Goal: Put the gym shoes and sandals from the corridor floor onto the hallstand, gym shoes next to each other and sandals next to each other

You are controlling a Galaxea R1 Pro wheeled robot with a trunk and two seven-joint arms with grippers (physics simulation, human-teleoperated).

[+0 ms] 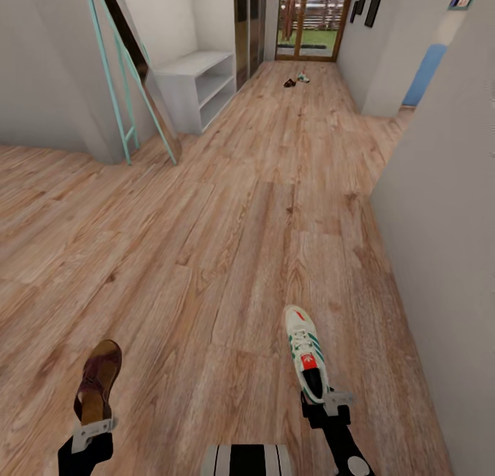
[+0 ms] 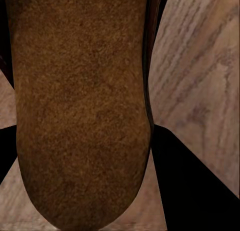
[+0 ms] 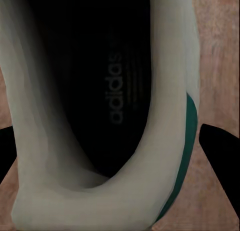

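Brown sandal (image 1: 98,381), white/green gym shoe (image 1: 306,353)

Black arms (image 1: 344,438) end in pale grey tools (black-and-white striped trunk (image 1: 247,460)).

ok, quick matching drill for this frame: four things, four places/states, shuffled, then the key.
1. sandal
2. gym shoe
3. hallstand
4. far shoes

A. against the left wall, shelves bare
B. held in the right gripper
C. on the corridor floor near the glass door
D. held in the left gripper

Pairs: 1-D, 2-B, 3-A, 4-C
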